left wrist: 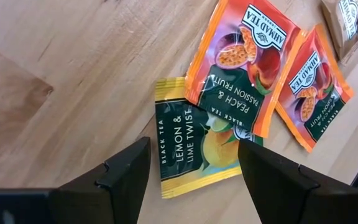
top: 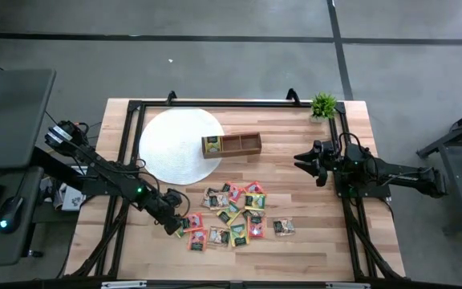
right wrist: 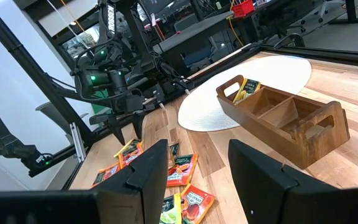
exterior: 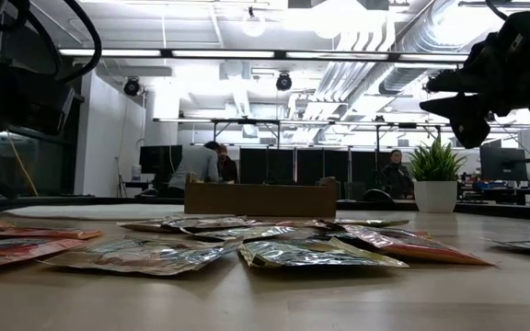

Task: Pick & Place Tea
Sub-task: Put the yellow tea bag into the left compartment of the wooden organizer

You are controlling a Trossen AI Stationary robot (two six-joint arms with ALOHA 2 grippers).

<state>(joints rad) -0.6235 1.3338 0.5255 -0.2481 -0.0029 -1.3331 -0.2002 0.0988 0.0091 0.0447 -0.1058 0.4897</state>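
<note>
Left gripper is low over the near-left end of the tea pile, and from my seat I can see its fingers spread wide with nothing between them. Through its wrist camera a yellow-edged lemon and lime packet lies flat on the wood right in the gap between the fingers, not touched by either. An orange peach and passion fruit packet overlaps its far corner, and a second orange packet lies just beside that one.

From above, the tea packets are scattered flat in a loose cluster on the wooden table, on the near side of the wooden tray; one packet sits a little apart to the right of the cluster. The tray rests half on the white round mat, and at least one yellowish packet is already in its left-end compartment; the other two compartments look bare wood in the right wrist camera.

My right gripper hangs above the table to the right of the tray, well apart from the pile, fingers parted and holding nothing. In the table-level view it shows dark and high at the upper right, clear of the surface. A small potted plant stands at the far right corner of the table.
</note>
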